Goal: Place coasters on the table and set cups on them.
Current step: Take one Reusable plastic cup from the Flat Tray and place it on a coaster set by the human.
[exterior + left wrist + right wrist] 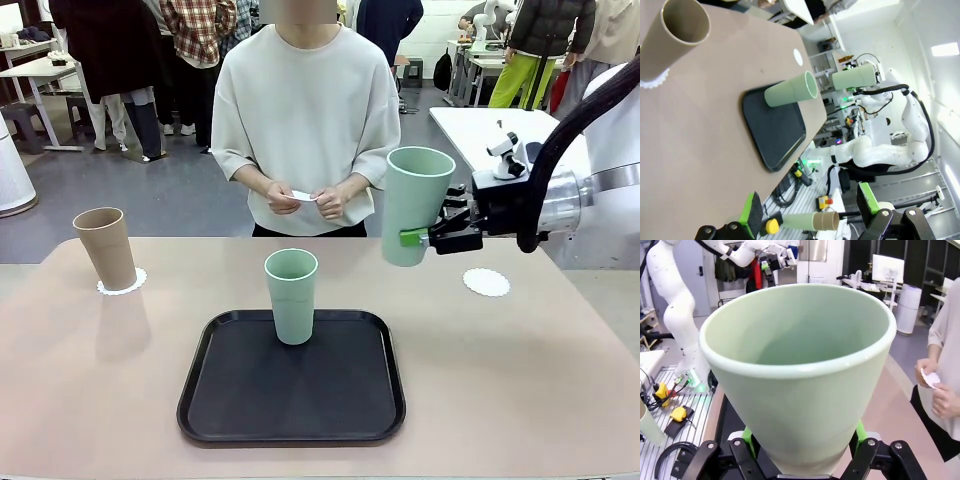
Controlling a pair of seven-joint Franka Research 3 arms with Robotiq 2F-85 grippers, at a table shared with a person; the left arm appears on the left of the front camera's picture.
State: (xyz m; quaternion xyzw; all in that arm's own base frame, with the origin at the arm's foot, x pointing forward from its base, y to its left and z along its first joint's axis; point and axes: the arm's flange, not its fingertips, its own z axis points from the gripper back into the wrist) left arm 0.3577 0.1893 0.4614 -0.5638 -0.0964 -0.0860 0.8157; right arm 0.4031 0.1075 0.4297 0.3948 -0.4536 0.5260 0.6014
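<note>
A beige surface (520, 390) holds a black tray (300, 400). The right tool (418, 238) pinches a mint cup (415, 195) aloft near a bare coaster (486, 282); the left tool (810, 212) is spread, empty. A second mint cup (291, 295) stands on the tray, a tan cup (106, 247) on its coaster (137, 281).

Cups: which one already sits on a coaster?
The tan cup, far left, on a coaster. One mint cup stands on the black tray; the right end effector holds the other mint cup aloft.

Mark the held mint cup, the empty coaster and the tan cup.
held mint cup (414, 198), front view, middle of its side wall.
empty coaster (486, 282), front view, its centre.
tan cup (108, 250), front view, middle of its side wall.
</note>
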